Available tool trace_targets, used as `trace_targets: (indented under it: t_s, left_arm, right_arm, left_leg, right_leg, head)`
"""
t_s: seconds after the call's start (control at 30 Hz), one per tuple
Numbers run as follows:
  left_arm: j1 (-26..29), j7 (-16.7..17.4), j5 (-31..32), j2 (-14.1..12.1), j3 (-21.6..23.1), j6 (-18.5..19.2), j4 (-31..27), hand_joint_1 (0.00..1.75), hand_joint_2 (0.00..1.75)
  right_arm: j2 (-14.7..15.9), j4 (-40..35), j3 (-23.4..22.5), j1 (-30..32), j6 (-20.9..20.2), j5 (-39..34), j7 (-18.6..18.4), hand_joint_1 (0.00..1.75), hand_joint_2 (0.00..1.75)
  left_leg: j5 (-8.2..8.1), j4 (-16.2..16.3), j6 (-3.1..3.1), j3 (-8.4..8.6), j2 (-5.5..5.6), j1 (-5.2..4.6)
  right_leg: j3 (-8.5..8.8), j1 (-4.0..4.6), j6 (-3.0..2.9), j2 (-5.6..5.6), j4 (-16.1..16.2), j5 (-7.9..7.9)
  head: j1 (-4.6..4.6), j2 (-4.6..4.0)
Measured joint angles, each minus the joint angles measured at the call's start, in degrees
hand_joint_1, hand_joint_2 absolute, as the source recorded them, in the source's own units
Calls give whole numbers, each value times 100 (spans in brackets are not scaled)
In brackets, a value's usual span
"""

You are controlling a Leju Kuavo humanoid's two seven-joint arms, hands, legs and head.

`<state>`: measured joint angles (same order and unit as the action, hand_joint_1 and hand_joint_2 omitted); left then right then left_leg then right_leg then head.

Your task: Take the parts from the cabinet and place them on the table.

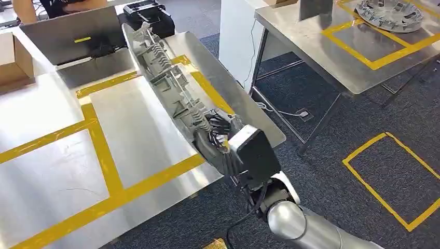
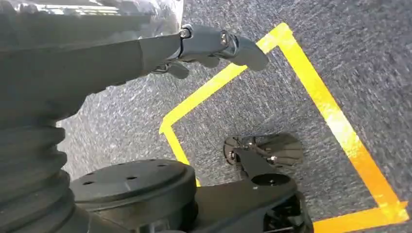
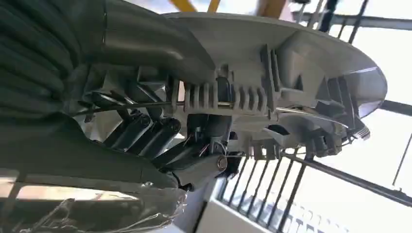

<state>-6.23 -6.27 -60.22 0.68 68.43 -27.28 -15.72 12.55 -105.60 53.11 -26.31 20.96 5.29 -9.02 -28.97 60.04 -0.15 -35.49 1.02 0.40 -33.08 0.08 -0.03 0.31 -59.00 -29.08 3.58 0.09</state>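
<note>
One grey part [image 1: 171,78] edge-on in right hand [image 1: 218,137], fingers [image 3: 145,131] partly hidden.

Part [image 1: 166,72]: light grey, ribbed
Table [image 1: 46,171]: silver, crossed by yellow tape [image 1: 104,150]
Floor [image 1: 332,155]: dark blue-grey carpet, marked with yellow squares
Right hand [image 1: 220,137]: dark grey

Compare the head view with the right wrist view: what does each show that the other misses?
Head view alone: the steel table with yellow tape squares, a second steel table bearing another grey round part, a cardboard box, and blue-grey carpet with a taped square.

Right wrist view alone: the fingers hooked among the ribs.

Both: the right hand holding the grey ribbed round plastic part edge-on.
</note>
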Motion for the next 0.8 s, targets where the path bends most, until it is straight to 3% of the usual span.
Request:
trace_targets:
  t_s: [0.07,0.17,0.47,0.53,0.6,0.7,0.8]
  left_arm:
    - [-1,-2,66,15,57,35,0,0,175]
    - [-7,-2,114,44,140,42,0,0,175]
    - [-7,15,298,98,317,-9,2,0,175]
    - [-6,28,346,105,363,-28,2,0,175]
    - [-7,46,394,124,400,-65,4,0,175]
    - [-23,63,453,151,440,-85,7,0,175]
    - [-32,50,466,192,472,-98,7,0,175]
  right_arm:
    - [-111,232,184,-283,-118,742,-263,175,175]
    - [-319,571,411,-559,-208,1207,-422,175,175]
    - [-630,1161,917,-947,-678,3431,-1186,175,175]
    - [-687,1275,1059,-1045,-960,4316,-1422,175,175]
    - [-739,1427,1268,-1243,-1599,5347,-1583,175,175]
    - [-908,1785,1564,-1536,-2364,5790,-1428,175,175]
    - [-1078,2239,1800,-1650,-2472,5667,-1135,175,175]
  left_leg:
    - [0,0,1,2,0,-1]
    - [1,0,1,8,0,1]
    - [6,-20,-5,16,0,16]
    - [6,-22,-5,16,0,16]
    - [6,-24,-6,18,-2,16]
    - [7,-24,-7,23,-4,17]
    - [8,-25,-8,24,-3,18]
  right_leg:
    - [0,-1,23,1,5,5]
    - [1,0,28,0,6,2]
    - [-4,12,26,1,0,0]
    - [-4,13,24,1,-1,-1]
    - [-5,13,23,3,-3,-2]
    - [-4,15,22,4,-4,-2]
    - [0,16,22,-1,-5,-3]
  head:
    - [-4,0]
    - [-4,0]
    - [-4,0]
    - [-4,0]
    - [-4,0]
    - [-4,0]
    - [-4,0]
